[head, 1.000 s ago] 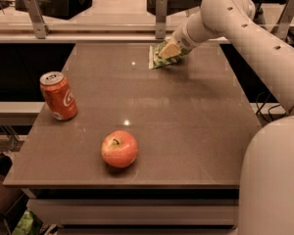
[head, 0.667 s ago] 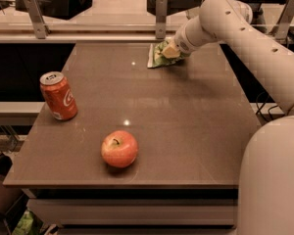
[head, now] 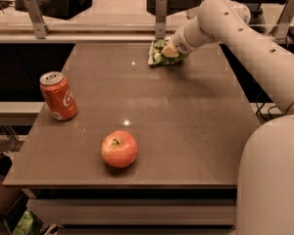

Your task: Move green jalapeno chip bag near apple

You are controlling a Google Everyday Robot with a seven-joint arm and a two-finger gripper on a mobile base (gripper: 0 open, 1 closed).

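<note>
Green jalapeno chip bag [head: 157, 54]: green with white patches, pale edge.
Apple [head: 119, 149]: red-orange, yellowish blotches near the top, dark stem.
Soda can [head: 58, 96]: red with white script, silver-grey lid.
Table [head: 186, 121]: plain brown-grey top, glossy, two small white glints.
Arm [head: 245, 38]: off-white all over, a few small dark dots.
Gripper [head: 168, 51]: pale yellowish-cream, at the bag by the table's far edge.
</note>
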